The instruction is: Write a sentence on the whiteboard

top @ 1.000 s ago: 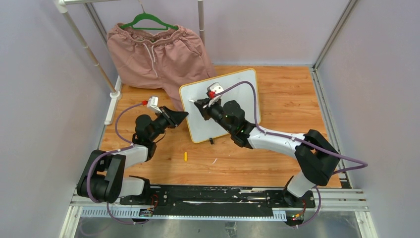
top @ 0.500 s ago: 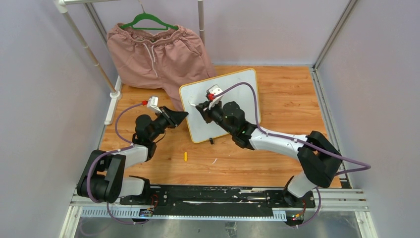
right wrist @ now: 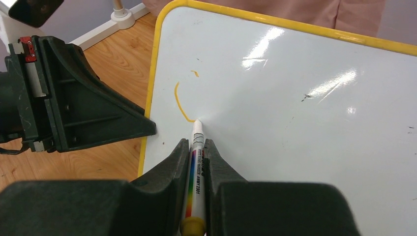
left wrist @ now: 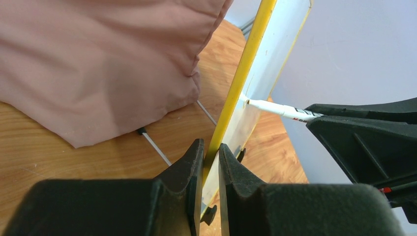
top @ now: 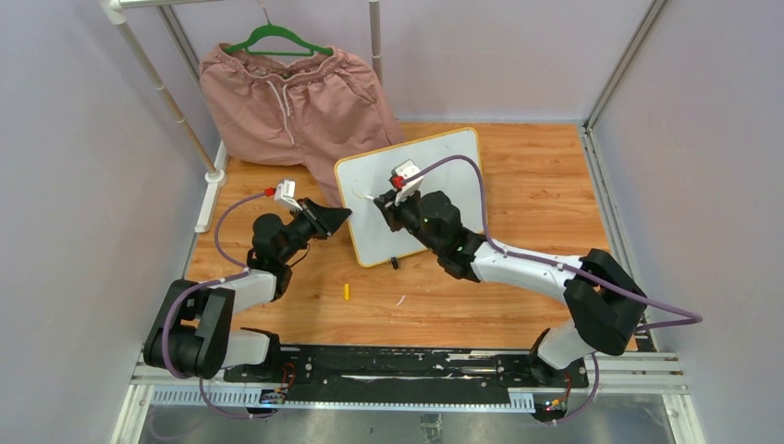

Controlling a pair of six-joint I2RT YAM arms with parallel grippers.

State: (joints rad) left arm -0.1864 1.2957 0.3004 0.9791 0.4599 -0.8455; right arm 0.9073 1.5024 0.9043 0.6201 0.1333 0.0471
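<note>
The whiteboard (right wrist: pixel 295 98) is pinched by its yellow frame between the fingers of the left gripper (left wrist: pixel 210 147). A white marker (right wrist: pixel 193 191) is clamped between the fingers of the right gripper (right wrist: pixel 195 143); just beyond them its tip is pressed on the board, at the lower end of a curved orange stroke (right wrist: pixel 178 103)

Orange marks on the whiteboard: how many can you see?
2. A long curved stroke near the whiteboard's left edge, ending at the tip of the marker, and a short dash just above it. More could be hidden under the right hand.
</note>
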